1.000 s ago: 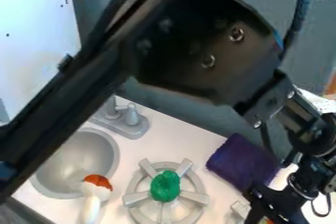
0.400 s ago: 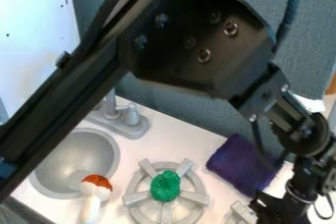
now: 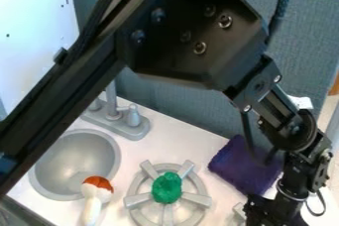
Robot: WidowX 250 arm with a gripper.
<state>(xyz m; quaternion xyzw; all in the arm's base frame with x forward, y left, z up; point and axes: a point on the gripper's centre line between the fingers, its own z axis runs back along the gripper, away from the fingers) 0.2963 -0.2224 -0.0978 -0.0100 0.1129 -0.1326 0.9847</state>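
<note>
Up-left of tool (image 3: 268, 212) in view: purple cloth (image 3: 244, 166). Farther left: green lump (image 3: 167, 188) on burner (image 3: 138, 200). Can't tell tool's grip state.

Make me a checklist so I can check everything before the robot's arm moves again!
1. Green toy sits on the stove burner: ok.
2. Purple cloth is off the burner: ok, it lies to the right.
3. Gripper is away from the tap: ok, they're on opposite sides.
4. Orange-and-white toy is all inside the sink: not ok, its white end sticks outside.
5. Gripper isn't touching the cloth: cannot tell, they look close.
6. Gripper is holding something: cannot tell.
</note>
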